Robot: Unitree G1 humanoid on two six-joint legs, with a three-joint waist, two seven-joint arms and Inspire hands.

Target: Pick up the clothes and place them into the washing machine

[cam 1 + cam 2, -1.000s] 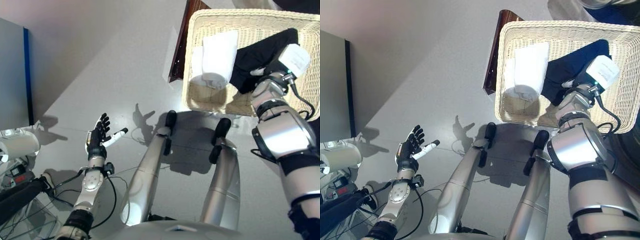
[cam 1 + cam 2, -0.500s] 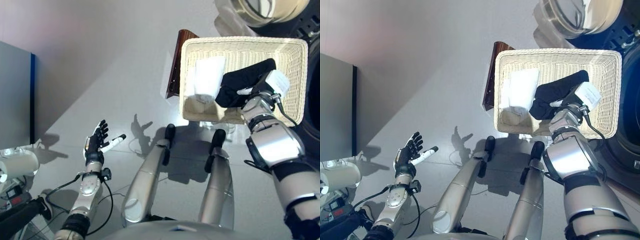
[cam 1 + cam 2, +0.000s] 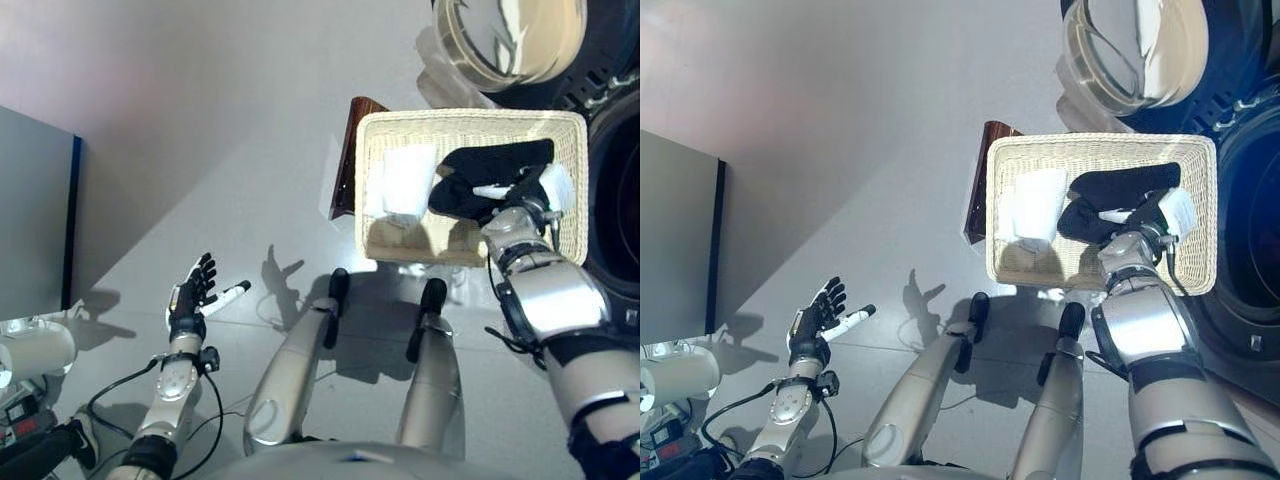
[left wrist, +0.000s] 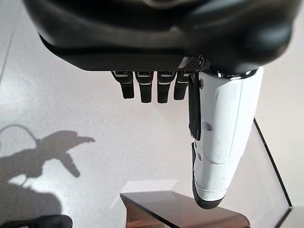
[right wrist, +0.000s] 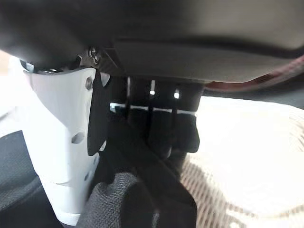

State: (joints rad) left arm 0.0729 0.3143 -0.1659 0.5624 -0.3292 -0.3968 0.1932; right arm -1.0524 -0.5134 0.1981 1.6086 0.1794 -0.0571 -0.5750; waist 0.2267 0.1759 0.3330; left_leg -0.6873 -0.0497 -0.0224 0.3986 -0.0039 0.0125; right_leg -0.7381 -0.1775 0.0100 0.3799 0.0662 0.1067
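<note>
Wicker basket (image 3: 400, 245), black garment (image 3: 478, 168), pinched by fingers (image 5: 161, 133)

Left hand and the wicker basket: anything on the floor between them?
Only a dark brown board. In the left eye view, nothing lies between the open left hand and the wicker basket, apart from the dark brown board beside the basket.

Brightly lit from above, casting crisp shadows across the grey floor (image 3: 200, 150); glaring on the wicker basket (image 3: 470, 122); blurring close up.
</note>
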